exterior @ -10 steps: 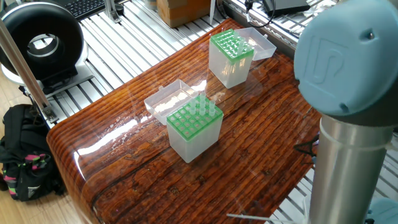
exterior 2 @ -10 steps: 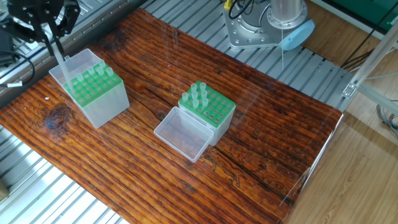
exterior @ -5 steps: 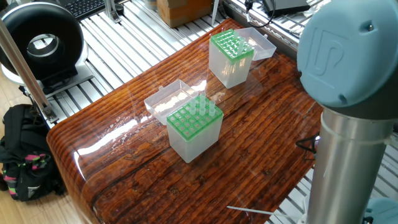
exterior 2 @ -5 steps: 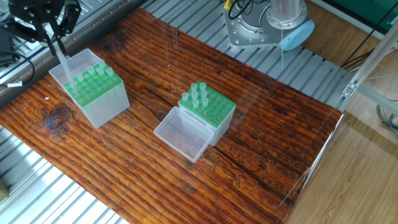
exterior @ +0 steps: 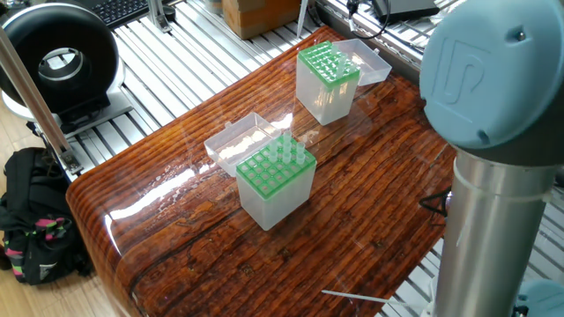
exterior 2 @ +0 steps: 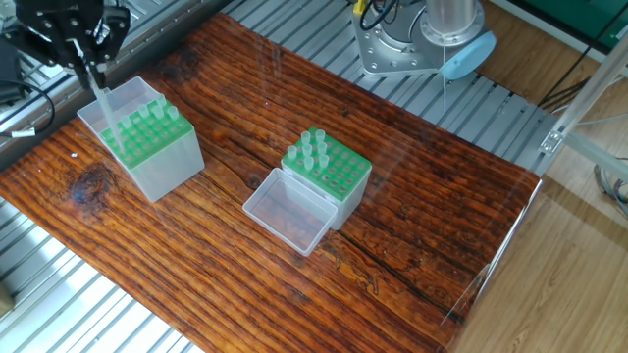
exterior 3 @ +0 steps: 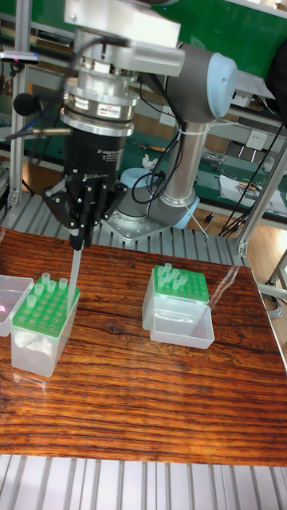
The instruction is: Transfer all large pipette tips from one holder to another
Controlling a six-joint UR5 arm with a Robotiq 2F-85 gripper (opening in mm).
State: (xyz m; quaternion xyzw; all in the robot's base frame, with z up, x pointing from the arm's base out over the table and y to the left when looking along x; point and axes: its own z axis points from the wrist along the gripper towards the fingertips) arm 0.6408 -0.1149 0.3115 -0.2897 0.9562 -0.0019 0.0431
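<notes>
My gripper (exterior 3: 77,233) (exterior 2: 86,67) is shut on one large pipette tip (exterior 3: 71,275) (exterior 2: 101,96), which hangs upright. Its lower end sits at the right edge of the left holder (exterior 3: 40,331) (exterior 2: 149,147), a clear box with a green rack holding several tips. I cannot tell whether the end is inside a hole. The other holder (exterior 3: 177,296) (exterior 2: 329,172) (exterior: 275,180) stands mid-table with several tips (exterior 2: 312,147) (exterior 3: 170,276) along one side. In one fixed view the far holder (exterior: 328,75) shows, but the gripper is out of frame.
Each holder has a clear hinged lid lying open beside it (exterior 2: 289,211) (exterior: 366,60). The robot base (exterior 2: 417,44) stands at the table's far edge. The arm's big blue joint (exterior: 489,79) blocks the right of one view. A black round device (exterior: 57,57) and a backpack (exterior: 31,216) sit off the table.
The arm has shifted only slightly. The gripper stays shut on the tip above the left holder, with the tip a touch lower.
</notes>
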